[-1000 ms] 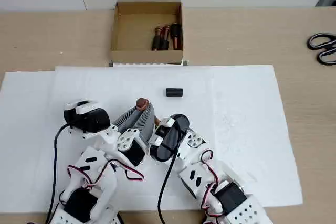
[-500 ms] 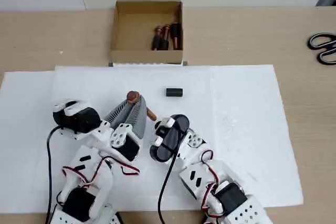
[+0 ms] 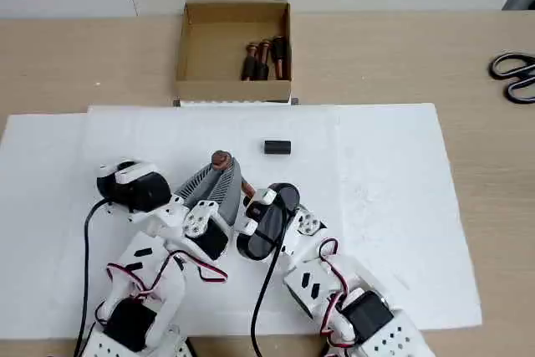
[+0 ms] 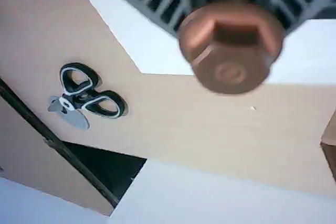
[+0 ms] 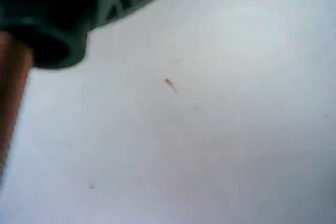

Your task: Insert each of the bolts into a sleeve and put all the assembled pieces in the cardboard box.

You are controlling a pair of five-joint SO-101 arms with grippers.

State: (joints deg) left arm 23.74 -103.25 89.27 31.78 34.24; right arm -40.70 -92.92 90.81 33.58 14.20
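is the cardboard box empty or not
Not empty: three bolt-and-sleeve pieces lie side by side in the right half of the cardboard box.

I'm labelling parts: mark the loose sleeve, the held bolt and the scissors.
loose sleeve (image 3: 277, 147), high view, middle of its body.
held bolt (image 4: 229, 50), left wrist view, its hexagonal head.
scissors (image 4: 86, 94), left wrist view, where handle loops meet.

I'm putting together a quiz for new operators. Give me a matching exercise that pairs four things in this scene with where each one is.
Things:
1. copper bolt
2. black sleeve
3. assembled pieces
4. scissors

Places:
A. on the wooden table, off the paper
B. inside the cardboard box
C. gripped in the left tool
D. lying loose on the white paper

Pairs: 1-C, 2-D, 3-B, 4-A
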